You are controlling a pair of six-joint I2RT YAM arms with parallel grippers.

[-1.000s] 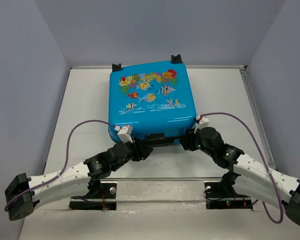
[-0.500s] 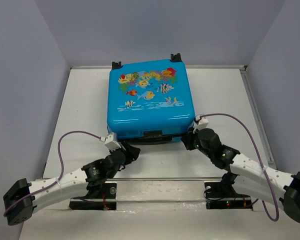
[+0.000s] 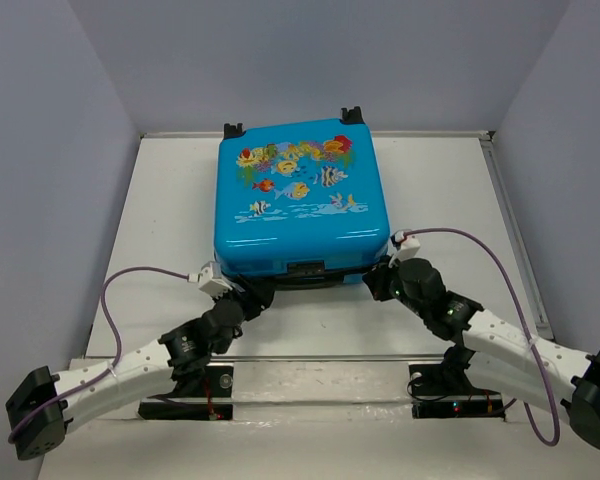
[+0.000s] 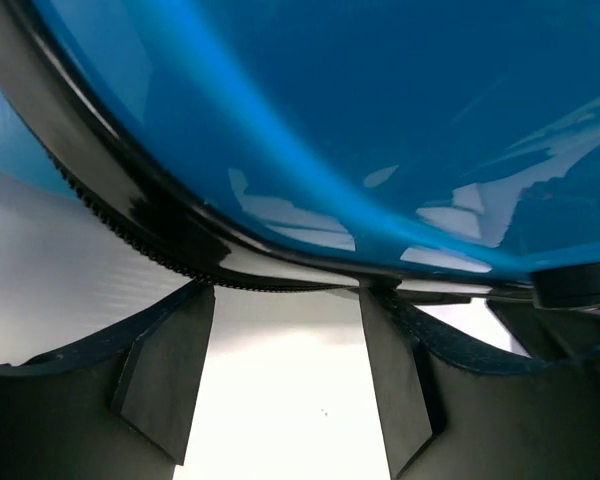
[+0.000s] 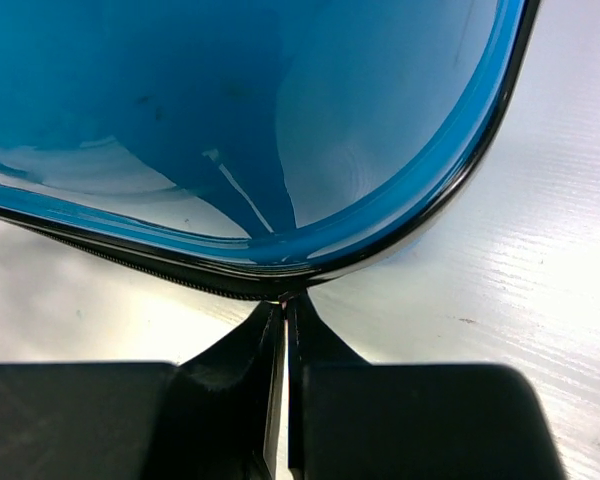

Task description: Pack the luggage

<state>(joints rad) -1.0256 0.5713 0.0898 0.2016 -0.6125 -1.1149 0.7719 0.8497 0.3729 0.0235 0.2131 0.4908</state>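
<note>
One luggage [image 3: 300, 195], closed with its contents hidden from us, is lying fish print up at the table's [image 3: 450, 190] far middle. Our left gripper [image 4: 285, 300] is hovering with fingers apart at the zipper seam [image 4: 130, 245], while our right gripper [image 5: 283, 305] is pressing its fingers together at the near right corner.

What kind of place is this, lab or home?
Probably a lab cell: plain grey walls enclose a white table carrying the luggage, with left arm and right arm bolted at its near edge.

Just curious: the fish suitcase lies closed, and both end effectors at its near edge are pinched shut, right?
Not both. The left end effector stands open, as the left wrist view shows; the right end effector is shut. The suitcase lies closed.
</note>
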